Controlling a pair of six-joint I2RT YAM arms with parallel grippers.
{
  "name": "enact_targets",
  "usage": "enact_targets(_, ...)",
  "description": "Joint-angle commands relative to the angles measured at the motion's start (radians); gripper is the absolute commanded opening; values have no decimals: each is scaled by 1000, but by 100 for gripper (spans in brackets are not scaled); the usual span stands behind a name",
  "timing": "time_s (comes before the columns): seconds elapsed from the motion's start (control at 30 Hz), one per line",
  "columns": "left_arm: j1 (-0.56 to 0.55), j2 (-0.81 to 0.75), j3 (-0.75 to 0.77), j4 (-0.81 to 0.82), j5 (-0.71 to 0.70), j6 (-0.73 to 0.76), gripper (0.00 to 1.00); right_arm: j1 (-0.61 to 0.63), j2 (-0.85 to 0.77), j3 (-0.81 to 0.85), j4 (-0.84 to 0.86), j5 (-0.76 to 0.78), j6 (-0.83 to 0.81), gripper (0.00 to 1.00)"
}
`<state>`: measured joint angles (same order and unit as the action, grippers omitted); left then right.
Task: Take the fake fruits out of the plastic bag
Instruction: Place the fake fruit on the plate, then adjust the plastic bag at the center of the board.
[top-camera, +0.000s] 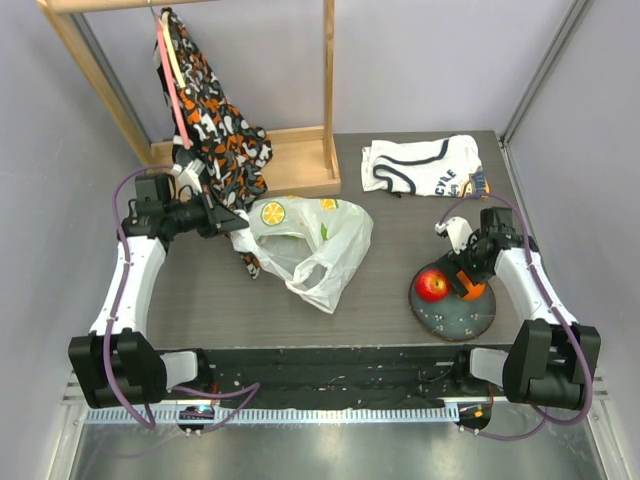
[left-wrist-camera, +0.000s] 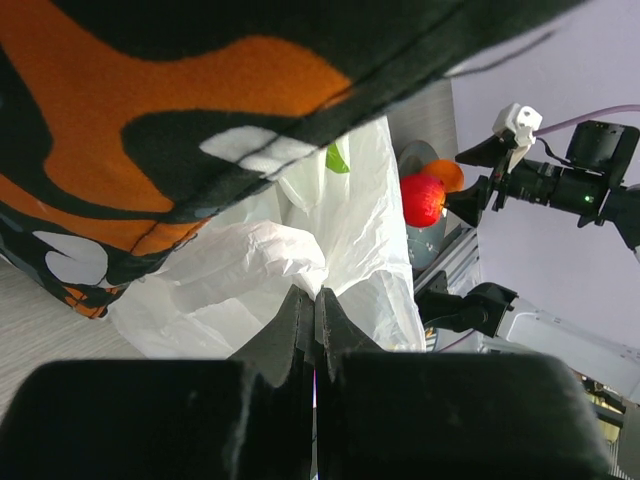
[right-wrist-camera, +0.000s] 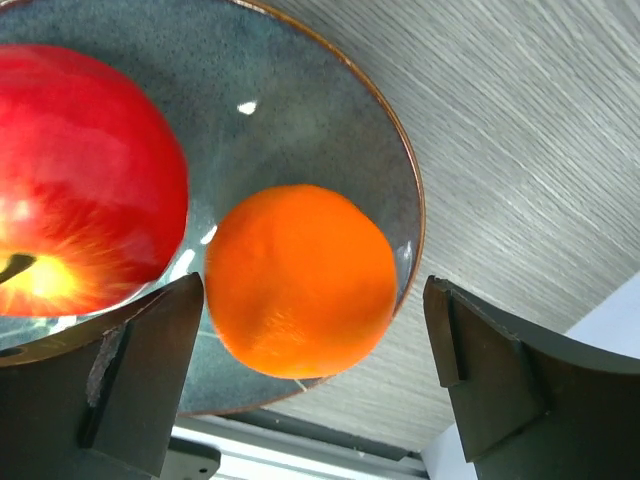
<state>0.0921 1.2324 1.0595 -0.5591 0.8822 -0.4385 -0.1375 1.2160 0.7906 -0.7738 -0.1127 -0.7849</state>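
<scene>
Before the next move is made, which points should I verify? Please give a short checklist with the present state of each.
1. Right end effector open, fingers clear of the orange: ok.
2. Orange lying on the plate beside the red apple: ok.
3. Left end effector shut on the plastic bag: ok.
4. Fruits left inside the bag: cannot tell.
5. Left wrist view free: not ok, the patterned garment covers its upper part.

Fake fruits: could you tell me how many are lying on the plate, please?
2: a red apple on the plate's left, an orange beside it on the right. Others may hide in the plastic bag.
</scene>
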Motion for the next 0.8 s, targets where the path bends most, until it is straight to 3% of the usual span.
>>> enact_targets(0.0,-9,12,36,18,17,6,0,-4,-79,83,-89,2,-7,100)
enact_targets(0.13,-23,16,36,18,18,14,0,-4,-107,234,-223,-102,-4,100)
enact_targets(0.3,-28,9,27,18,21,15,0,19,-30,499,-306,-287,80,100)
enact_targets(0.4,-34,3,19,19,20,12,0,143,69,641,-262,-300,230,96)
enact_targets(0.43,-35,-1,17,18,21,9,0,276,94,671,-242,-267,263,94)
enact_targets(0.57,-51,-16,4,21,23,-2,0,499,248,792,-121,-243,392,82)
enact_targets(0.77,-55,-56,-21,24,9,-12,0,734,537,1047,-53,-255,493,64)
